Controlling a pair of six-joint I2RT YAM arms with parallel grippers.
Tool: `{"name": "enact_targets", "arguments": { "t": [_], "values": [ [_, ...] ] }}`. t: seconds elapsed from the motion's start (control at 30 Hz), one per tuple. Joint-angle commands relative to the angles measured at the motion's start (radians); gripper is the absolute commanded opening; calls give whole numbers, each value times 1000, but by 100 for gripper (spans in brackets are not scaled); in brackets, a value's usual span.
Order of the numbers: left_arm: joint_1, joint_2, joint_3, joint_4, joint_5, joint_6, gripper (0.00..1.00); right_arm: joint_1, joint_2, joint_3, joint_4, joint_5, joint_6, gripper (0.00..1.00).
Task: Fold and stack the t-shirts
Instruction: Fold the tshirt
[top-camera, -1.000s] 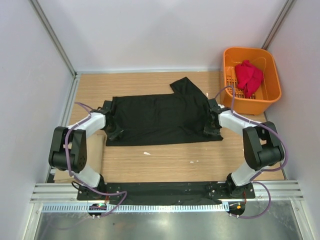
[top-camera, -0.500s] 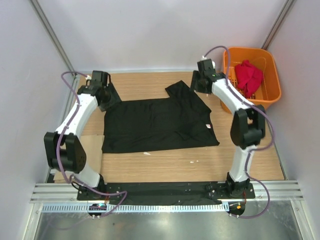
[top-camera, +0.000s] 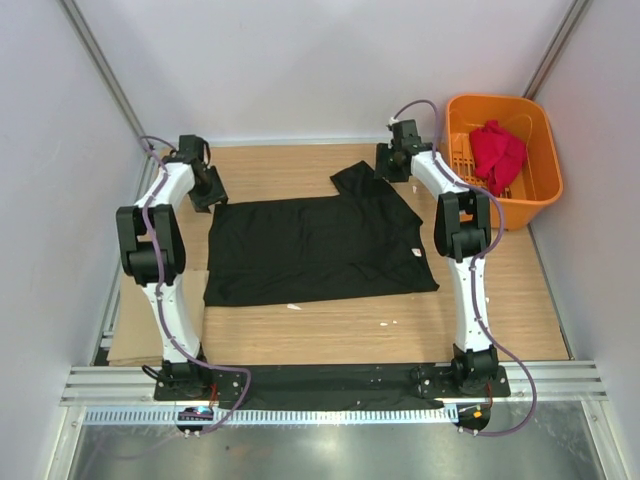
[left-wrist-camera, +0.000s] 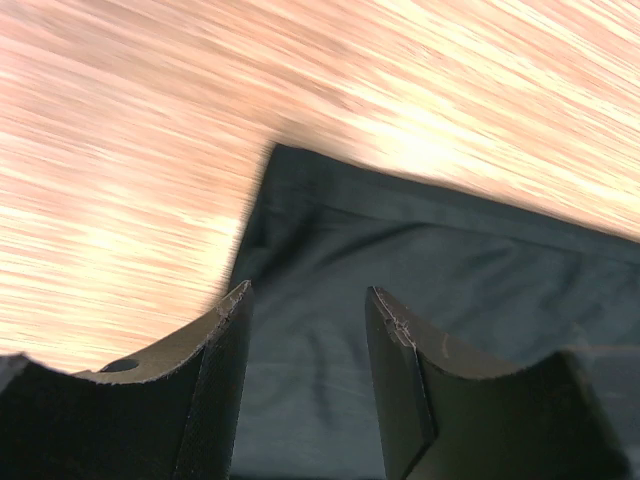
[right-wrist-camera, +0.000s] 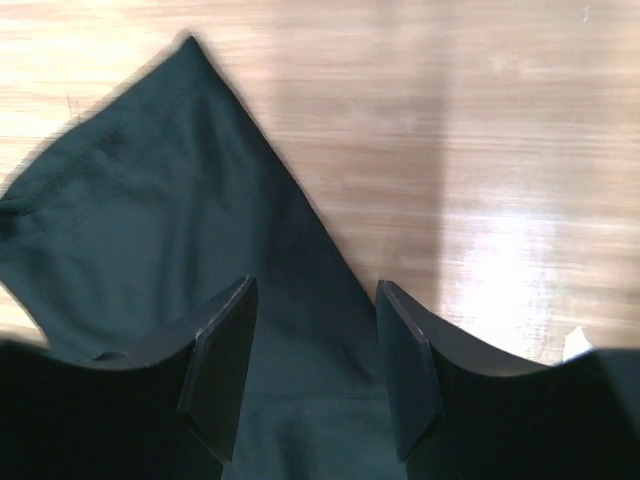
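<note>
**Top view.** The black t-shirt (top-camera: 320, 250) lies spread flat on the wooden surface (top-camera: 330, 325), with one sleeve jutting from its far right corner. The left end effector (top-camera: 207, 190) sits at the shirt's far left corner. The right end effector (top-camera: 390, 165) is just beside the jutting sleeve, on its right. The red t-shirt (top-camera: 497, 152) is bunched inside the orange basket (top-camera: 540, 195), beyond and to the right of the black shirt and well apart from it. A cardboard sheet (top-camera: 128, 335) lies just left of the shirt's near left corner.

**Left wrist.** The picture is motion-blurred. The left end effector (left-wrist-camera: 308, 340) has its jaws moderately apart with nothing between them. A hemmed corner of the black t-shirt (left-wrist-camera: 450, 270) lies below the jaws, with bare surface (left-wrist-camera: 150, 150) beyond it.

**Right wrist.** The right end effector (right-wrist-camera: 315, 340) also has its jaws moderately apart and holds nothing. A pointed corner of the black t-shirt (right-wrist-camera: 150, 200) lies beneath the jaws, with wood surface (right-wrist-camera: 480, 150) to the right of the cloth.
</note>
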Motion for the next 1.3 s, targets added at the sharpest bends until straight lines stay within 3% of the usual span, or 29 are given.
{"name": "enact_targets", "arguments": {
  "t": [0.0, 0.13, 0.2, 0.37, 0.57, 0.63, 0.7, 0.8, 1.07, 1.27],
  "values": [
    [18, -6, 62, -30, -36, 80, 50, -3, -6, 59, 68, -68, -46, 56],
    [18, -11, 42, -19, -51, 100, 54, -17, 31, 67, 65, -93, -60, 53],
    [20, -5, 36, -19, -64, 105, 56, -22, 39, 75, 48, -111, -58, 45],
    [29, 23, 49, -21, -68, 124, 58, -22, 31, 36, 15, -119, -89, 42],
    [58, 66, 89, -37, -45, 117, 59, -17, 76, 98, -64, -87, -130, 27],
    [66, 70, 97, -42, -42, 114, 59, -11, 79, 110, -81, -30, -145, 28],
    [67, 72, 103, -40, -27, 112, 59, -8, 67, 93, -65, -18, -153, 41],
    [71, 70, 102, -42, -16, 103, 59, 4, 63, 102, -73, 48, -193, 45],
    [69, 81, 82, -28, 1, 63, 58, 38, 94, 105, -111, 146, -251, 39],
    [71, 112, 103, -40, 2, 68, 58, 63, 137, 138, -125, 197, -259, 14]
  ]
}}
